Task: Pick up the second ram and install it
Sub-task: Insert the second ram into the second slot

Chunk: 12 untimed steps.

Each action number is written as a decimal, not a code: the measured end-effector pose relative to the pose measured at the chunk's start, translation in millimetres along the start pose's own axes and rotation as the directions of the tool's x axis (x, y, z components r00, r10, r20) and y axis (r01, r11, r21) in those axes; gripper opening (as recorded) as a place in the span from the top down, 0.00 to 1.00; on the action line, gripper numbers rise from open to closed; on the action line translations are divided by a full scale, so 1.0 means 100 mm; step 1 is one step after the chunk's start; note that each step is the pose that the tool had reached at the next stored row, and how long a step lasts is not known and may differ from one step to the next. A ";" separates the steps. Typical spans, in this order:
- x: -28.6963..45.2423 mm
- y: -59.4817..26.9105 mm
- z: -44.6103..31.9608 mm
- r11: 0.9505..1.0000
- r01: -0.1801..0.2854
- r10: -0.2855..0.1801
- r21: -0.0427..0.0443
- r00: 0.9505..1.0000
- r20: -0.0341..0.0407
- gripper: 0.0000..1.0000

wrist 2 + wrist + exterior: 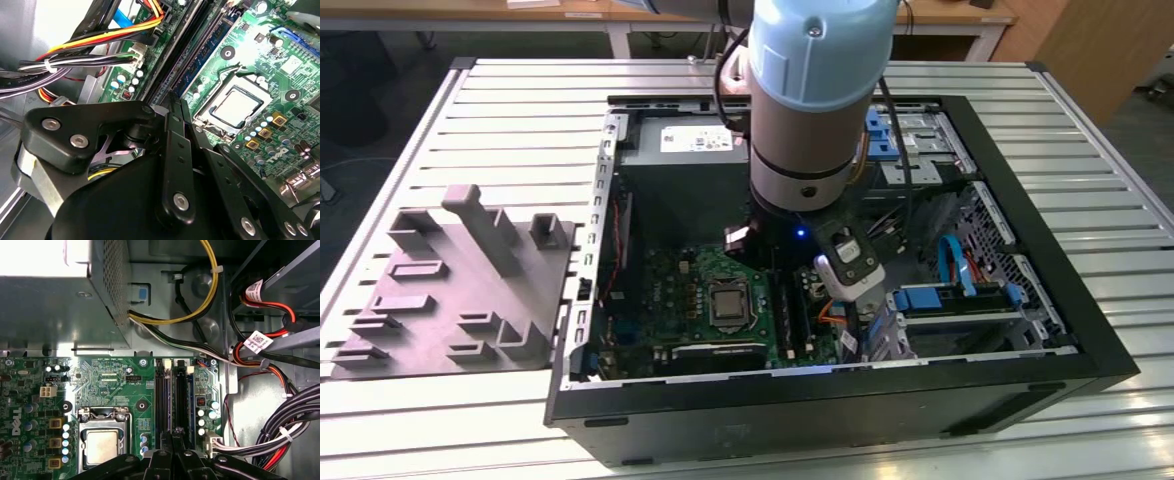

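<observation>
The second ram, a thin blue-green strip with dark chips, stands edge-up in the line of the long black slots beside the processor socket. My gripper is low inside the open computer case, directly over that strip. Its black fingers are pressed together on it about midway along the slots. Part of the strip is hidden under the gripper. In the exterior view the arm reaches down over the motherboard.
Bundled power cables and red cables run close beside the slots. The metal power supply box sits past the board's edge. A grey moulded holder lies on the slatted table at the exterior view's left.
</observation>
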<state>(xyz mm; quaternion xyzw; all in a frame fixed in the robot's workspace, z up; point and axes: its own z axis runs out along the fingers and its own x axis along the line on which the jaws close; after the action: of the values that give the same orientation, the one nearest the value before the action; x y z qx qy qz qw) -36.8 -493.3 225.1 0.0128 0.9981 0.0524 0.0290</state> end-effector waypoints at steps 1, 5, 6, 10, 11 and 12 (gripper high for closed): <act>0.000 0.000 0.000 1.000 0.000 0.000 0.000 1.000 0.000 0.88; -0.007 0.000 0.000 1.000 0.000 0.000 0.000 1.000 0.000 0.88; -0.007 0.000 0.000 1.000 0.000 0.000 0.000 1.000 0.000 0.88; -0.009 -0.010 0.000 1.000 0.000 0.000 0.000 1.000 0.000 0.88; -0.008 -0.014 -0.001 1.000 0.000 0.000 0.000 1.000 0.000 0.88; -0.008 -0.017 -0.001 1.000 0.000 0.000 0.000 1.000 0.000 0.88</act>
<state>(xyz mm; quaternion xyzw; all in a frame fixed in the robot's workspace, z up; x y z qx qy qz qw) -36.0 -495.0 225.1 0.0128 0.9981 0.0523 0.0290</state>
